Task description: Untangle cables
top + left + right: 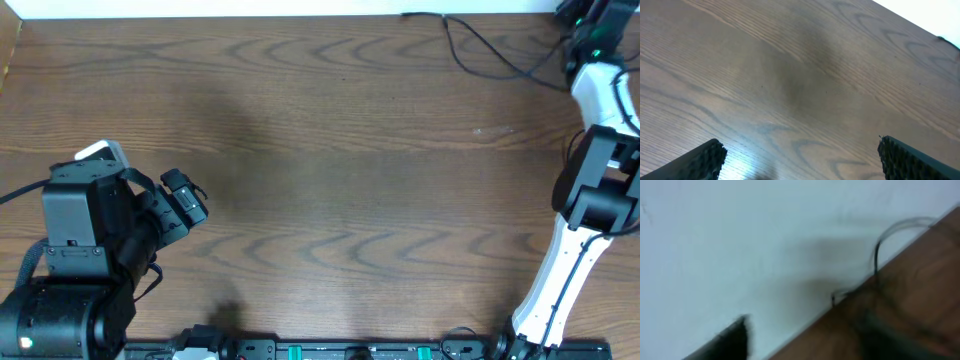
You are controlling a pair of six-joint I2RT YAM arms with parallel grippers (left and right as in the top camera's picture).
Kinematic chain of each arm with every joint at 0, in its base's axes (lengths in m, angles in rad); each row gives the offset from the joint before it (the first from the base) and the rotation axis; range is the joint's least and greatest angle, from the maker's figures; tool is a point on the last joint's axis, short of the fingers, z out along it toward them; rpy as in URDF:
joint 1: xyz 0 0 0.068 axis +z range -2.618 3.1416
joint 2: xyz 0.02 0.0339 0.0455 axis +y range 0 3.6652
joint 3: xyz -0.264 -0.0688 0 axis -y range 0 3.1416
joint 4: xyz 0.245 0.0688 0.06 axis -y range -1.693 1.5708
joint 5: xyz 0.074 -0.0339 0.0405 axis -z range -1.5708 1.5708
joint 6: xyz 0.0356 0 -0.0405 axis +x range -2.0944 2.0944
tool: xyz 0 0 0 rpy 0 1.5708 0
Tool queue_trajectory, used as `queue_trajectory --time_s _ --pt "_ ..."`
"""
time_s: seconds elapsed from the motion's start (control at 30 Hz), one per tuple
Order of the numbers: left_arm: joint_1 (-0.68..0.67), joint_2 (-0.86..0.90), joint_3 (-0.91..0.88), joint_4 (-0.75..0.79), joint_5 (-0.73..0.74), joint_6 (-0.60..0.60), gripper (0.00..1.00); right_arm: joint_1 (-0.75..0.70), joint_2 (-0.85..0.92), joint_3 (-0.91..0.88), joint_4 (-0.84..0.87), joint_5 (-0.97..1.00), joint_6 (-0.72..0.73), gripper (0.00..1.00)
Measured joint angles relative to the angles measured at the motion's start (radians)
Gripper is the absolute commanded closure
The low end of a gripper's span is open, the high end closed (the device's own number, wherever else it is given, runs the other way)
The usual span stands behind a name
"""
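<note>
One thin black cable (425,15) lies at the far right of the table, looping from the back edge toward the right arm (600,90). In the blurred right wrist view the thin black cable (877,255) arcs over the table's edge onto a white surface. My right gripper (807,337) hovers at that edge, its jaws apart with nothing between them. The overhead view cuts off its fingertips at the top right corner. My left gripper (800,162) (188,200) is at the near left, wide open over bare wood, far from the cable. No white cable shows.
The brown wooden table (330,180) ends at a white surface (740,240) along its back edge. The left arm's wrist and gripper body fill the near left corner, and the right arm stands along the right side.
</note>
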Motion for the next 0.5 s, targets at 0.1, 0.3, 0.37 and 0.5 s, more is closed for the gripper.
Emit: queue_trajectory --time_s 0.1,0.3,0.37,0.5 --pt "0.0 0.0 -0.005 0.0 0.0 0.0 0.02 -0.005 0.0 0.127 -0.224 0.012 -0.086 0.01" --pt "0.0 -0.001 -0.01 0.02 0.0 0.0 0.02 -0.005 -0.002 0.43 -0.585 0.009 -0.288 0.01" --pt "0.0 -0.004 -0.011 0.042 0.0 0.001 0.02 -0.006 -0.025 0.502 -0.662 0.006 -0.335 0.01" --pt "0.0 -0.02 -0.011 0.066 0.0 0.011 0.02 -0.01 -0.162 0.525 -0.785 -0.026 -0.37 0.01"
